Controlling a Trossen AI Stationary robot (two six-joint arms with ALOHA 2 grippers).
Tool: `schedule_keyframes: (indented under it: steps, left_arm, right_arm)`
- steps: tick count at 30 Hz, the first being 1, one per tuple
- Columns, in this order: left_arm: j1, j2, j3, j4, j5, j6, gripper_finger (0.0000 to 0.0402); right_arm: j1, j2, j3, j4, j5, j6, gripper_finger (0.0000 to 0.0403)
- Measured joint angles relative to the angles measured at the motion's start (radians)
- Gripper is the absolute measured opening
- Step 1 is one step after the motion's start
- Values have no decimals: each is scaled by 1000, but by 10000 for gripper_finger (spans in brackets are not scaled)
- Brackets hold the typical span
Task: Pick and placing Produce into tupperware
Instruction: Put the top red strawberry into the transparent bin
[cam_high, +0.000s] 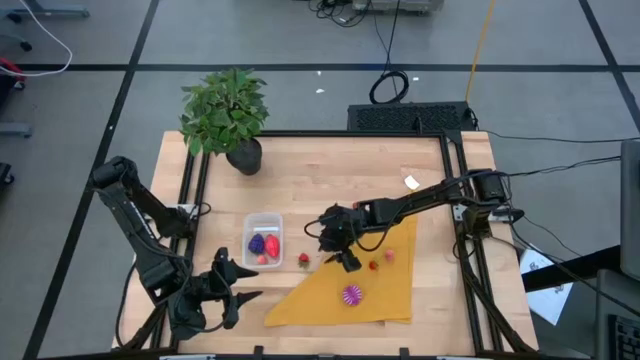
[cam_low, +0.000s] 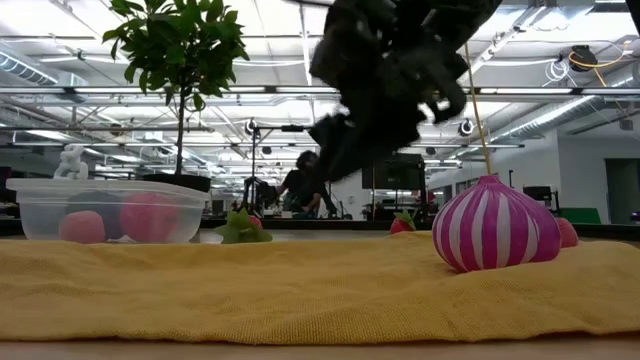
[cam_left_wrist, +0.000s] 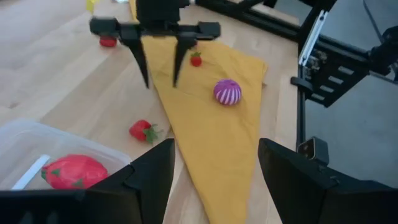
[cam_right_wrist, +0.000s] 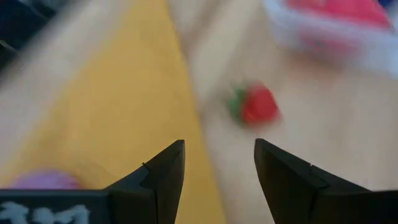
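I see the right gripper (cam_high: 345, 259) raised above the surface (cam_high: 330, 170), over the edge of the yellow cloth (cam_high: 375, 290); its fingers (cam_left_wrist: 142, 62) stand apart with nothing between them. A strawberry (cam_high: 304, 260) lies on the bare wood between the cloth and the tupperware (cam_high: 263, 240). The tupperware holds a purple piece (cam_high: 257, 243) and a red piece (cam_high: 271, 243). A striped magenta ball (cam_high: 351, 294) rests on the cloth, with two small red pieces (cam_high: 375, 264) farther along it. I see the left gripper (cam_high: 243, 284) near the surface's front edge, beside the tupperware, fingers (cam_left_wrist: 298, 174) apart and empty.
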Motion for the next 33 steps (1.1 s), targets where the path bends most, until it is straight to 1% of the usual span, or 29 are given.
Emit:
schedule_keyframes:
  steps: [3,7,10,12,15,18,20,28,33]
  left_arm:
    - [0,0,0,1,6,0,234]
    - [0,0,0,-2,6,3,234]
    - [0,0,0,-1,6,2,234]
    - [0,0,0,0,6,-1,234]
    - [0,0,0,0,7,-7,234]
    - [0,0,0,0,6,-8,234]
    - [0,0,0,0,6,-8,234]
    - [2,0,0,0,6,-7,234]
    - [2,0,0,0,6,-7,234]
  right_arm:
    - [-10,-2,-1,-85,118,-40,185]
    - [-25,-39,-1,-127,212,-45,185]
    - [-31,-80,-1,-143,260,-45,185]
    - [-35,-116,-1,-148,262,-38,185]
    - [-41,-172,0,-178,289,32,185]
    - [-49,-217,0,-287,395,116,185]
    - [-57,-240,0,-350,440,166,185]
    - [-126,-253,0,-523,443,415,185]
    - [-167,-253,-1,-530,443,435,185]
